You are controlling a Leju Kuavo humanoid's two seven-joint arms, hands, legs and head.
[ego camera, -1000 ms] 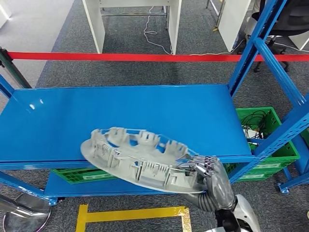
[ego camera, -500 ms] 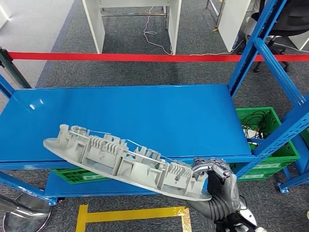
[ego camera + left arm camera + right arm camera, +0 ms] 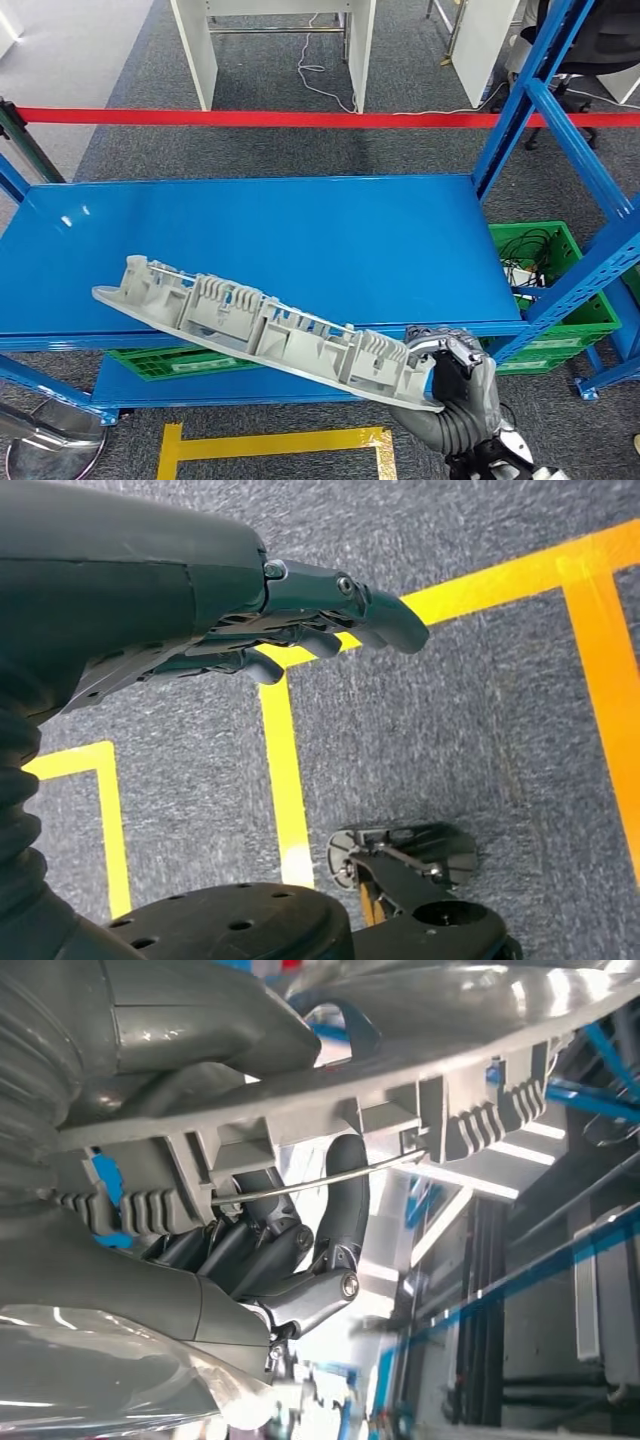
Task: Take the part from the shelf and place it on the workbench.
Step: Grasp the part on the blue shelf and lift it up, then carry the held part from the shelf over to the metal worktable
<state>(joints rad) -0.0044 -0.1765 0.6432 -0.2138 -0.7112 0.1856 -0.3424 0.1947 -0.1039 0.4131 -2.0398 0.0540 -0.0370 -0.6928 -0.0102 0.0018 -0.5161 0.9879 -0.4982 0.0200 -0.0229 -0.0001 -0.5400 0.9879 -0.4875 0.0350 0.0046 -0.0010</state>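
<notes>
Head view: the right hand (image 3: 453,385) grips 1 end of the part (image 3: 264,328), a long grey plastic moulding with ribbed clips and a thin wire along its upper face. The part is lifted clear of the blue shelf (image 3: 249,240) and slopes across the shelf's front edge, its free end raised toward the robot's left and its held end low at the right. Right wrist view: the dark fingers (image 3: 343,1210) curl around a rib of the moulding while the thumb presses from the opposite side, so the hold is at the extreme end of a long piece. Left wrist view: the left hand (image 3: 302,620) hangs beside the body above grey carpet marked with yellow floor tape (image 3: 287,770), fingers extended and slightly apart, holding nothing.

Step in hand, as judged: the part is off the shelf and carried; transfer to the workbench is not yet done, and no surface can be identified with certainty as that workbench. A red barrier tape (image 3: 226,117) and a green crate (image 3: 558,290) lie beyond and below the shelf. The next move calls for drawing the part back from the shelf frame, keeping its long free end from striking the blue uprights (image 3: 528,90), and holding the end-grip firm against the leverage of the overhang.
</notes>
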